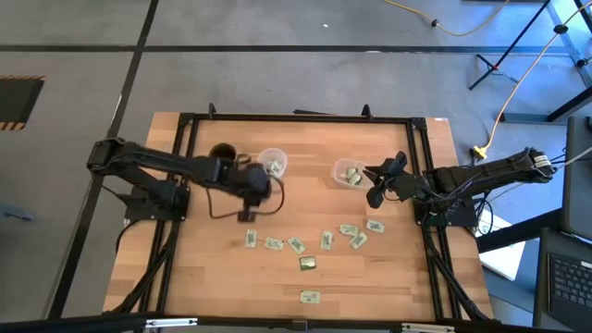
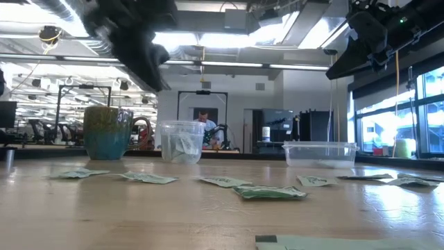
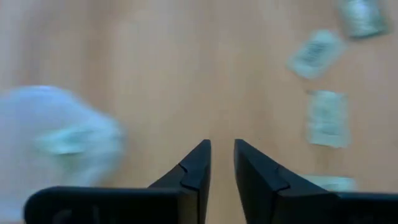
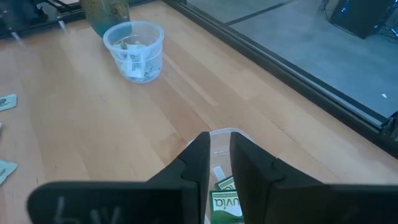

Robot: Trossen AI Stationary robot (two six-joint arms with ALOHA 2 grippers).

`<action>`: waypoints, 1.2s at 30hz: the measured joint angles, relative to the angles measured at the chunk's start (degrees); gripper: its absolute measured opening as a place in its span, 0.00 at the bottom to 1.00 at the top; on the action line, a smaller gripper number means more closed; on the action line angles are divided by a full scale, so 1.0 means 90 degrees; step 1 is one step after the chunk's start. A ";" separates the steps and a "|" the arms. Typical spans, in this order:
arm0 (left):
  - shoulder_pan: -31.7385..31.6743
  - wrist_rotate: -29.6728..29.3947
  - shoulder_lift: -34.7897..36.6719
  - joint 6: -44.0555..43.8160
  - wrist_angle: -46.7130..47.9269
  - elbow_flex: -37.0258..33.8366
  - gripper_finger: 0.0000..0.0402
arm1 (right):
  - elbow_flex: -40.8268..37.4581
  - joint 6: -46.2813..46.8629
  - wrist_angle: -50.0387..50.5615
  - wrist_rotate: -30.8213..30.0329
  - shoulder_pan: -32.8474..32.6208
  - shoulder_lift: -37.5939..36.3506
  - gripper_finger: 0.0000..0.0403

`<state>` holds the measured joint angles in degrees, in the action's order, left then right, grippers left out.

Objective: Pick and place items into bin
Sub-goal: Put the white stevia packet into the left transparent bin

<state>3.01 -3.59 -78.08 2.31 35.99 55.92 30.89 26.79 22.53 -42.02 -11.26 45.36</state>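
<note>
L end effector (image 1: 248, 215) hangs empty near clear cup (image 1: 273, 164), fingers slightly apart, nothing between. R end effector (image 1: 376, 197) sits over clear bin (image 1: 349, 173), narrow gap, empty. Packets (image 1: 326, 240) lie loose on surface (image 1: 203, 268). Looks between drops; next calls for descending onto a packet.

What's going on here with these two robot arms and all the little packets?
They are sorting small packets off the table into containers. The left gripper hangs just beside a clear cup that already holds a few packets, its fingers slightly apart and empty. The right gripper hovers over a clear bin with some packets inside, nothing visibly held. About ten packets lie loose on the table.
</note>
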 joint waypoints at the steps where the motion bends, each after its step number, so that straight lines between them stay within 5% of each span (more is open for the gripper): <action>1: 0.0171 0.0197 -0.0002 -0.0154 0.0036 -0.0030 0.16 | -0.0001 -0.0002 0.0000 0.0000 0.0001 0.0000 0.17; 10: 0.1629 0.0327 -0.0689 -0.1247 0.0061 -0.0065 0.17 | -0.0002 -0.0002 0.0000 0.0000 0.0000 0.0000 0.17; 16: 0.2204 -0.0162 -0.1414 -0.1639 0.0060 -0.0068 0.17 | -0.0002 0.0009 0.0000 0.0000 0.0000 0.0000 0.17; 36: 0.2024 0.0209 -0.2536 -0.1951 0.0391 -0.0044 0.11 | 0.0000 0.0151 -0.0003 0.0000 0.0000 0.0000 0.17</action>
<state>21.23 -1.71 -100.91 -15.25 39.51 55.52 30.89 28.15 22.50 -42.02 -11.26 45.36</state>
